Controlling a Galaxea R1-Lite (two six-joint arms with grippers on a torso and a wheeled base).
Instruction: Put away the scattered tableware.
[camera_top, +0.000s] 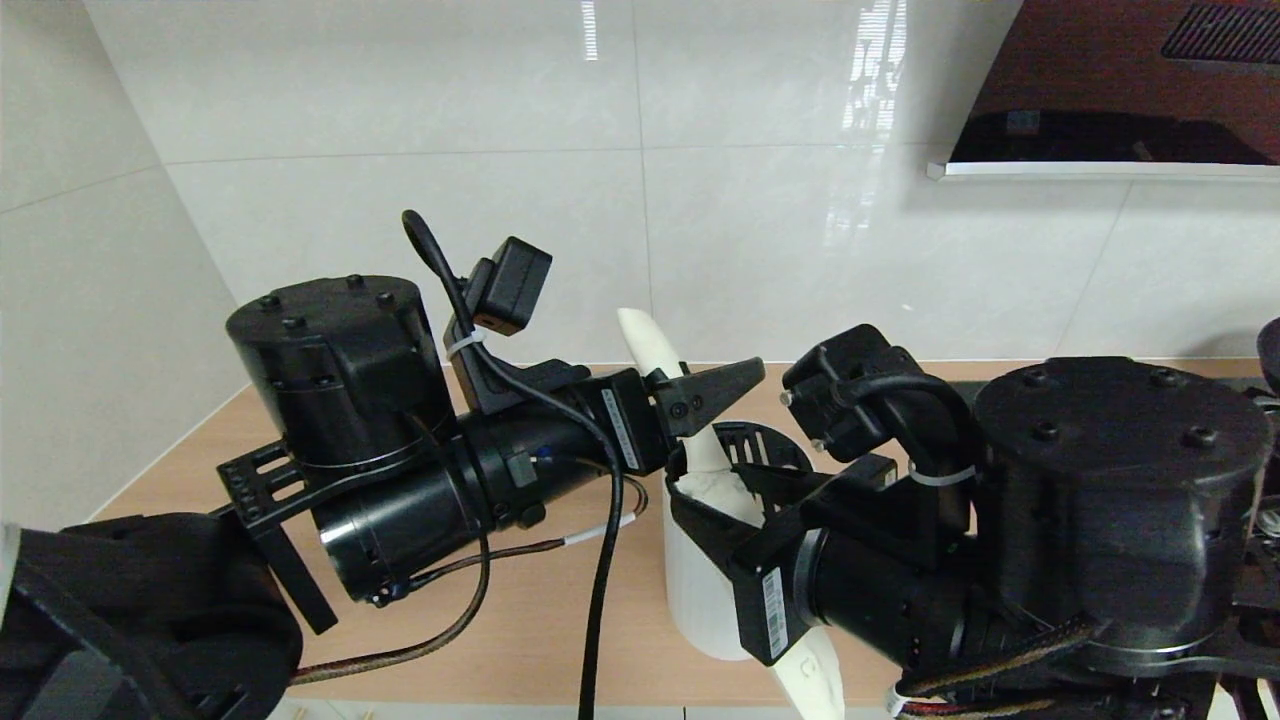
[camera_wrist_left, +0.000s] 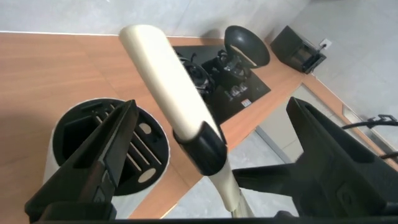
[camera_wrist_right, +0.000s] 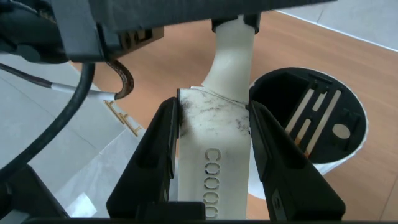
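knife: cream knife with a row of dimples along its blade, held in the air over the tabletop and passing in front of the holder mouth.
holder: white round holder with a black divider insert. It stands upright on the tabletop between the two arms and its slots are empty.
right pincer: right pincer is pinching the knife. Both jaws are pressed on the edges of the wide blade.
left pincer: left pincer is spread wide. The knife handle runs through the gap, near the black band, with clear space on both sides, so it has no hold.
long axis: steep diagonal in the head view. The handle tip is up and away from the robot, and the blade end is down toward it. It is tilted, not upright.
key relation: the holder mouth is just below and beside the right pincer, on the far side of the blade. The left pincer sits higher, up the handle.
nearer arm: both are at the spatula, but only the right one grips it, and it is the closer one to the holder.
step guess: looks like a handover or regrip in mid-air, with the knife not yet in the holder.
next needs: probably the left jaws closing on the handle, then the knife tipped upright over an open slot.
risk: the blade is wide and the slots are narrow, so it may catch on the divider.
other: stove with a pan further along the tabletop.
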